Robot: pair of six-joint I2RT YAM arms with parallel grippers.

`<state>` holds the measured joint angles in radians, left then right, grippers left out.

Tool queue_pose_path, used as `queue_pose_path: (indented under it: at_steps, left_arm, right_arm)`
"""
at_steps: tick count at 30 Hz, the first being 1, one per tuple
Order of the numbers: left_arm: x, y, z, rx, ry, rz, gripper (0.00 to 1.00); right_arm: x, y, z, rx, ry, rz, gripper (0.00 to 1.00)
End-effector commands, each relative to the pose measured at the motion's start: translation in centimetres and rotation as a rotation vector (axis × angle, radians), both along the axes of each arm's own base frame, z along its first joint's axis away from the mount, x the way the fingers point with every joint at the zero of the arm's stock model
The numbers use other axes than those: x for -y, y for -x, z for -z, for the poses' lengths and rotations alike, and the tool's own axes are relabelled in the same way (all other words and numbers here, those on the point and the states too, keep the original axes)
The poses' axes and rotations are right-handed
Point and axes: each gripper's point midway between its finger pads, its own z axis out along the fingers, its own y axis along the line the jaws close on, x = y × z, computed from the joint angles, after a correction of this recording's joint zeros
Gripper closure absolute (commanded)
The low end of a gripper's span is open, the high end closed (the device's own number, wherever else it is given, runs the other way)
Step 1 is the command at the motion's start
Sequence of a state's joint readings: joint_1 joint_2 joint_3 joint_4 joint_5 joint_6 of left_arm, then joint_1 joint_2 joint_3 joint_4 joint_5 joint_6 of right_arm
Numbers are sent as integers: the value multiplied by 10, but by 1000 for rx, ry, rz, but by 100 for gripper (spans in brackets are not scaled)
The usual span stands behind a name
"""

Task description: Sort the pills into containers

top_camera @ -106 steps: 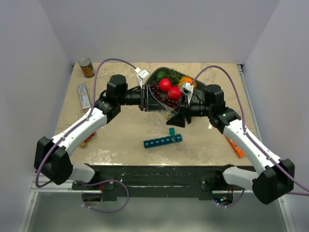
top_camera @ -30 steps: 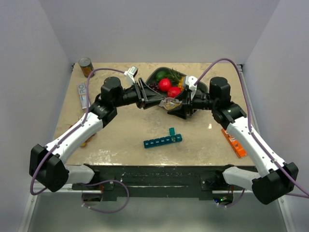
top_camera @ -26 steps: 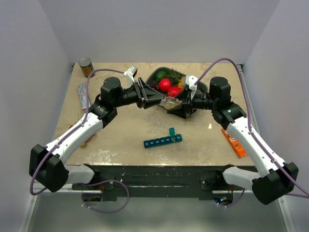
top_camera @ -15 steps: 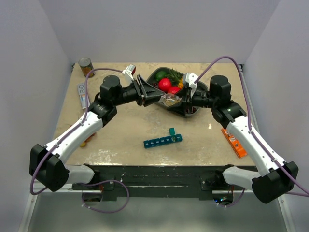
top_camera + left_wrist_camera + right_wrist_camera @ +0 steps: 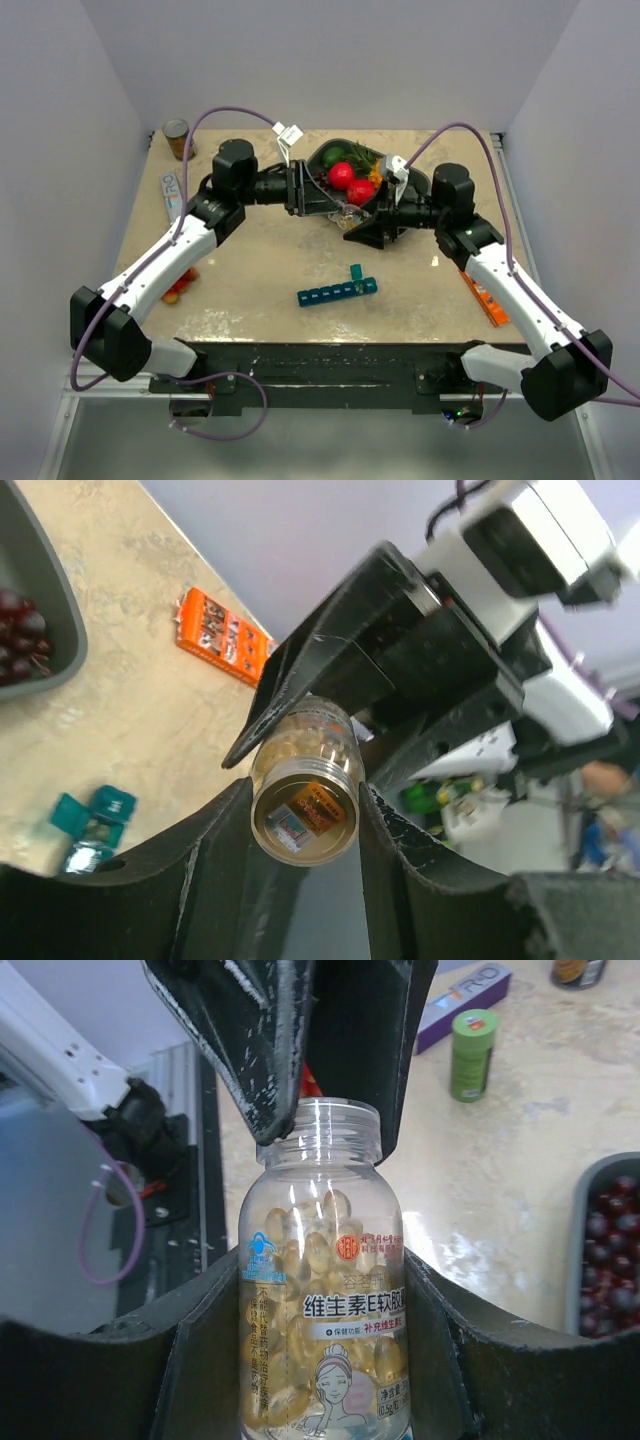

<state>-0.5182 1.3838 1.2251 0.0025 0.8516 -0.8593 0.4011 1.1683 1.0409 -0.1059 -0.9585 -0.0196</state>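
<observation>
A pill bottle (image 5: 320, 1290) is clamped by the right gripper (image 5: 318, 1275), its top pinched by the left gripper (image 5: 303, 818). Uncapping is judged underway; twisting is needed, with the organiser (image 5: 337, 292) lying at six o'clock.

In the right gripper (image 5: 320, 1295), the small clear plastic bottle (image 5: 320, 1210) of tan-yellow pills (image 5: 305, 1250) runs off the wrist view's lower edge, base unseen. Past a finger of the left gripper (image 5: 300, 815), the teal-blue plastic pill-organiser strip (image 5: 92, 818) shows only one end
</observation>
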Motion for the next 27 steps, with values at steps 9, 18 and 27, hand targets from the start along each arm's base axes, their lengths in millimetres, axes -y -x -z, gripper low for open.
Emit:
queue_pose_path:
  at_steps: [9,18,27]
  left_arm:
    - [-8,28,2,536,-2,258,27]
    - [-33,4,-46,479,113,56,8]
    - [-47,21,-34,502,57,47,1]
  right_arm:
    - [-13,30,-38,-25,-195,-123,100]
    - [-9,30,-26,-21,-170,-106,100]
    - [-6,28,-32,9,-172,-108,100]
